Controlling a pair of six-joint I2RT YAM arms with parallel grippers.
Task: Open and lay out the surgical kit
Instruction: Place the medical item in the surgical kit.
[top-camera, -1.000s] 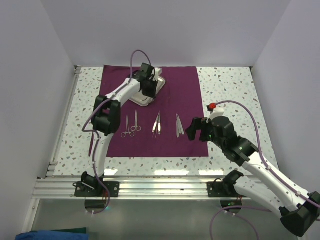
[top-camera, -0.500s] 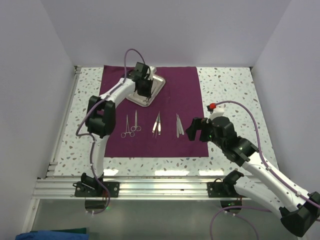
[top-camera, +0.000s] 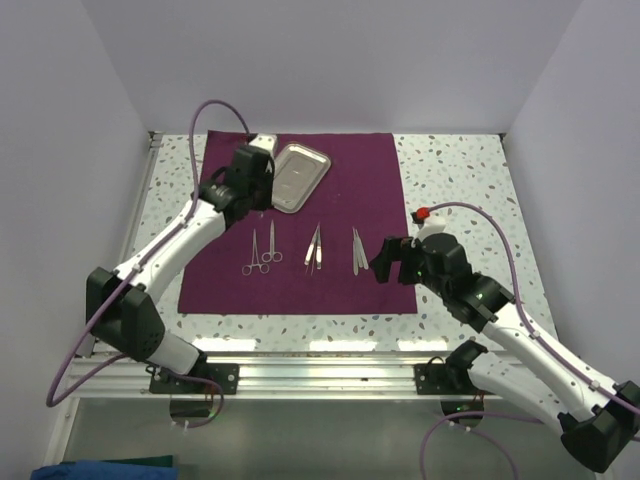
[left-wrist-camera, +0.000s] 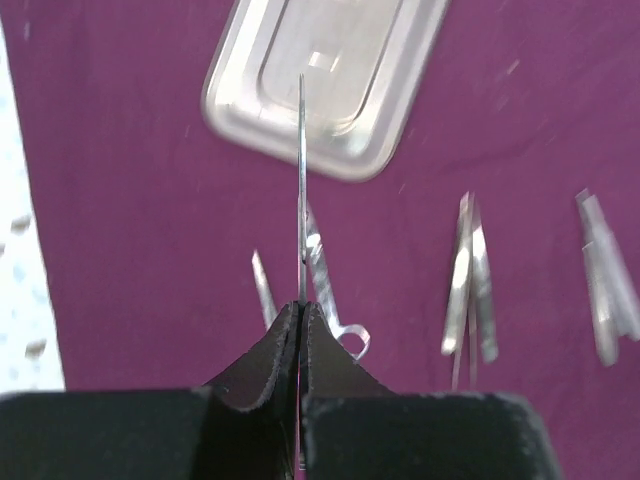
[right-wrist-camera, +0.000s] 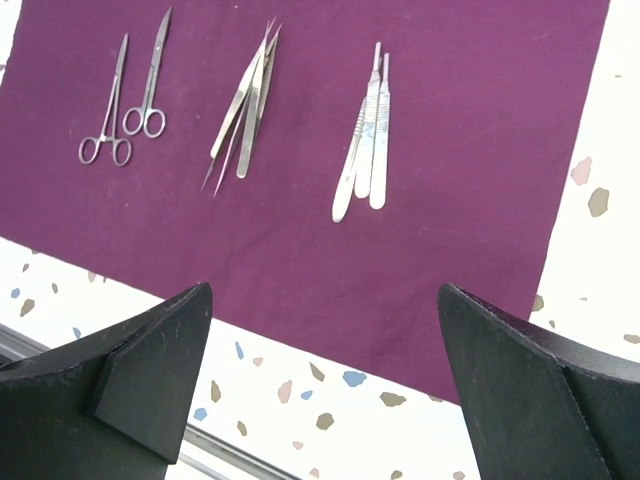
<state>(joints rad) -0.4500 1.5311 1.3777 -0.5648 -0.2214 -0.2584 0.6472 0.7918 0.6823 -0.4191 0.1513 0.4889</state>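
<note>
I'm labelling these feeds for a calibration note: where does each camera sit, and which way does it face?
Top external: above and behind the bases, looking down at the purple cloth; both arms, the left hand and the right hand show.
Left wrist: on the left hand, facing the steel tray; its shut fingers pinch a thin silver instrument.
Right wrist: on the right hand, looking past its open fingers at the tweezers.
Shared: all three show the cloth and tweezers.

The left claw (left-wrist-camera: 300, 306) is being drawn back from the steel tray (top-camera: 300, 176), which is being left flat, a thin silver instrument (left-wrist-camera: 301, 180) being pinched in its tips.
</note>
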